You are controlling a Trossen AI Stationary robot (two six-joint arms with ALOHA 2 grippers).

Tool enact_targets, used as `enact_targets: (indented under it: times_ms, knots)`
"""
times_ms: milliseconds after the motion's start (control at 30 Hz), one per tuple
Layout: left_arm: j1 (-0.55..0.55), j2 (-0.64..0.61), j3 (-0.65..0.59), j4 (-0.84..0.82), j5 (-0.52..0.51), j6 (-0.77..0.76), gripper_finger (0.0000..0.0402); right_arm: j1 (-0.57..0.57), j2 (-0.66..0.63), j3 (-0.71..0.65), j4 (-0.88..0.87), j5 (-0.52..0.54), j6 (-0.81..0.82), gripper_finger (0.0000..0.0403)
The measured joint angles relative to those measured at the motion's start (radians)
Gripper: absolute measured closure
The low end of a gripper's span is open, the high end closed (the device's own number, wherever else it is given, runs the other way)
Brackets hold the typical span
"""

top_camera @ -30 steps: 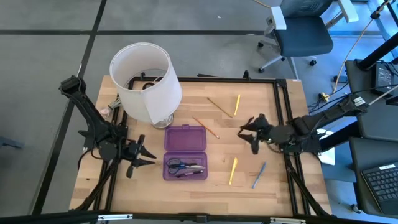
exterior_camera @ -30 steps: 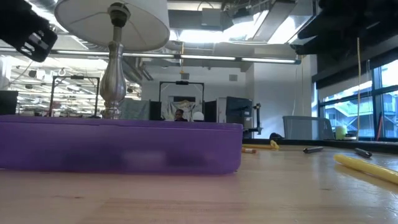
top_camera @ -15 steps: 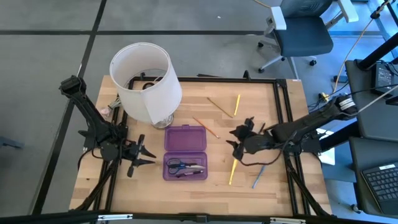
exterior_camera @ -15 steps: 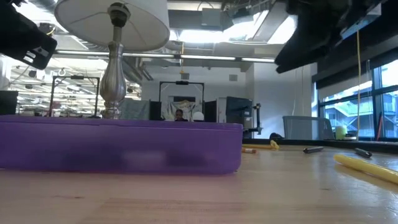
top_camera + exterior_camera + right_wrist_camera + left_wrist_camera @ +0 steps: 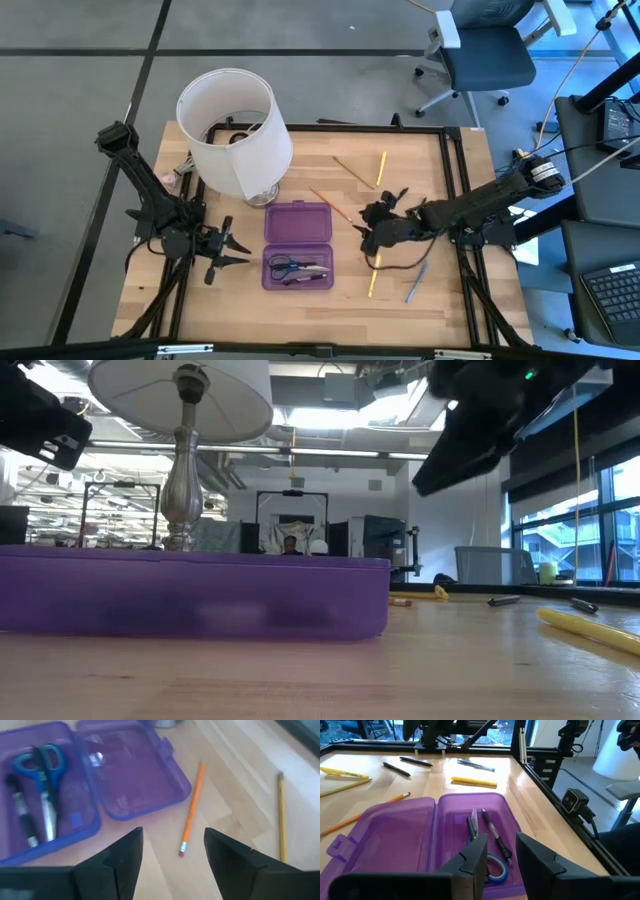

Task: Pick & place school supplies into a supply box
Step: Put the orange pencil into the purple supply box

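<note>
The purple supply box [image 5: 298,246] lies open on the table, its lid [image 5: 298,222] flat toward the far edge. Its tray [image 5: 298,269] holds blue-handled scissors [image 5: 42,757] and dark pens [image 5: 495,836]. An orange pencil [image 5: 192,810] lies just right of the lid. My right gripper [image 5: 367,228] is open and empty above the table, right of the box, with the pencil's eraser end ahead of its fingers [image 5: 172,865]. My left gripper [image 5: 232,250] is open and empty, left of the box [image 5: 500,857].
A lamp with a white shade [image 5: 235,128] stands at the far left. A yellow pencil [image 5: 381,168] and a wooden pencil [image 5: 352,170] lie at the far right. A yellow marker [image 5: 374,275] and a blue pen [image 5: 415,283] lie near the front right.
My right gripper has gone toward the table's left edge, from a little further right to just right of the open box and the orange pencil. It has stayed open. Nothing on the table has moved.
</note>
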State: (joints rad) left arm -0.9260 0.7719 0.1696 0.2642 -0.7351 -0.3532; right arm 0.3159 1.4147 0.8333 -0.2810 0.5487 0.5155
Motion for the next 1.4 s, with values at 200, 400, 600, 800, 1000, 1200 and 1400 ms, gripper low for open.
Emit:
enact_targets:
  times_ms: [200,400,600,800,1000,1200,1400]
  knots:
    - [0.000,0.000,0.000,-0.001,-0.003,0.000,0.0307,-0.098,0.058,0.000,-0.002,-0.129,0.003,0.0188]
    - [0.000,0.000,0.000,-0.001,-0.004,0.000,0.0304,-0.181,0.116,0.000,0.000,-0.231,0.007,0.0188]
    - [0.000,0.000,0.000,-0.002,-0.004,0.000,0.0308,-0.233,0.180,0.000,0.001,-0.237,0.030,0.0188]
    - [0.000,0.000,0.001,-0.002,-0.004,0.000,0.0305,-0.242,0.229,0.000,0.004,-0.259,0.032,0.0188]
    - [0.000,0.000,0.001,-0.002,-0.004,0.001,0.0306,-0.242,0.269,0.000,0.030,-0.265,0.033,0.0188]
    - [0.000,0.000,0.001,-0.004,-0.005,0.001,0.0308,-0.242,0.280,0.000,0.077,-0.291,0.044,0.0188]
    - [0.000,0.000,0.001,-0.006,-0.005,0.001,0.0304,-0.253,0.282,0.000,0.077,-0.283,0.092,0.0188]
